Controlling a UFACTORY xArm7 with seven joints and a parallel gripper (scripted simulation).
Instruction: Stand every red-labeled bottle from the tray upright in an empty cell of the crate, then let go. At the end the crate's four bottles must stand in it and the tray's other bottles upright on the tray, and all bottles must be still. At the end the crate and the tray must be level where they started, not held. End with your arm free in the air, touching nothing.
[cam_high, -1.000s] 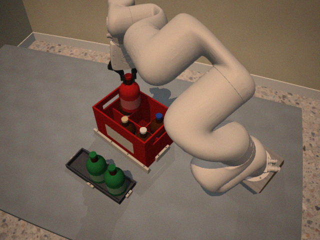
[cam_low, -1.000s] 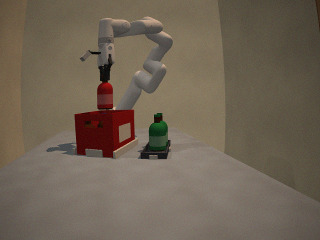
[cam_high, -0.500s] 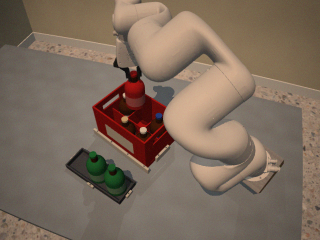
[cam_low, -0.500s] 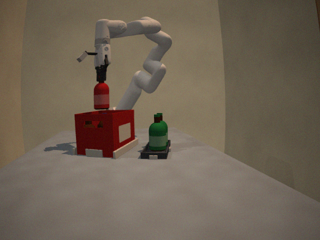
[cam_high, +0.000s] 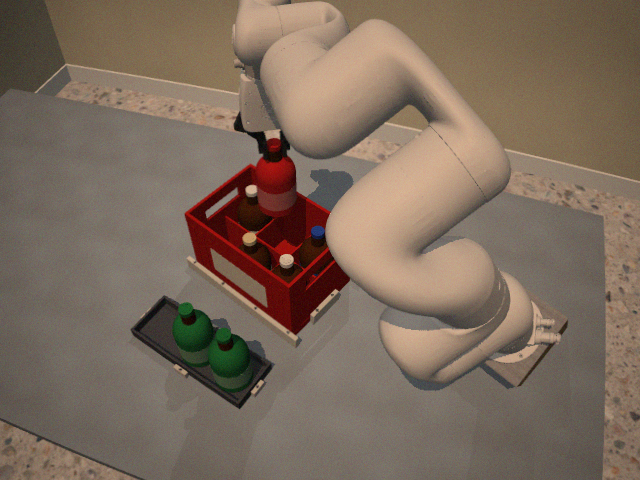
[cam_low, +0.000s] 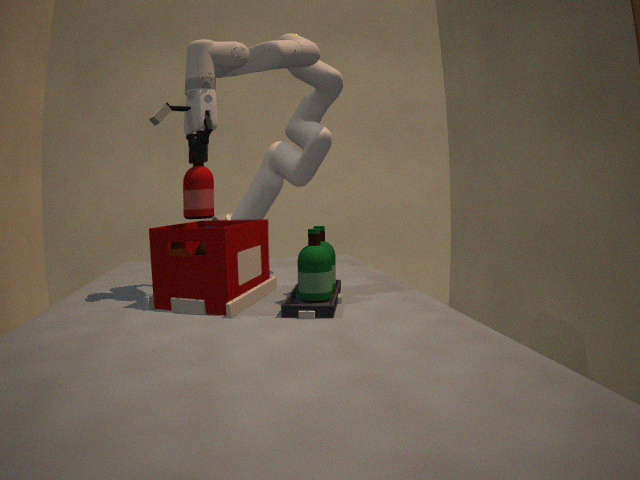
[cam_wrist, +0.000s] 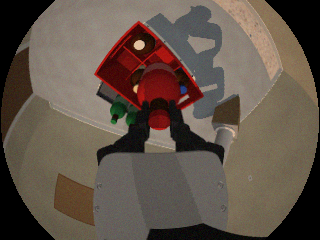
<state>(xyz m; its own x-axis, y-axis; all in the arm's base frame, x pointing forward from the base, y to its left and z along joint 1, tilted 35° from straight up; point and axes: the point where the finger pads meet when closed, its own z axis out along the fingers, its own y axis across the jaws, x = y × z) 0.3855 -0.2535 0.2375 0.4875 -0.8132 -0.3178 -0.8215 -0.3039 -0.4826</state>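
Note:
My gripper (cam_high: 272, 146) is shut on the neck of a red-labeled bottle (cam_high: 276, 184) and holds it upright, hanging just above the rim of the red crate (cam_high: 266, 245). It also shows in the exterior view (cam_low: 198, 192) and the wrist view (cam_wrist: 158, 91). The crate holds several brown bottles: white caps (cam_high: 251, 191) (cam_high: 286, 259), a cream cap (cam_high: 249, 238) and a blue cap (cam_high: 317, 232). The held bottle hangs over the crate's far middle. The dark tray (cam_high: 200, 351) holds two green bottles (cam_high: 191, 334) (cam_high: 230, 360), both upright.
The arm's bulky links (cam_high: 413, 206) stand right of the crate, with the base (cam_high: 522, 341) at the table's right side. The crate rests on pale rails (cam_high: 242, 302). Bare table lies in front of the tray.

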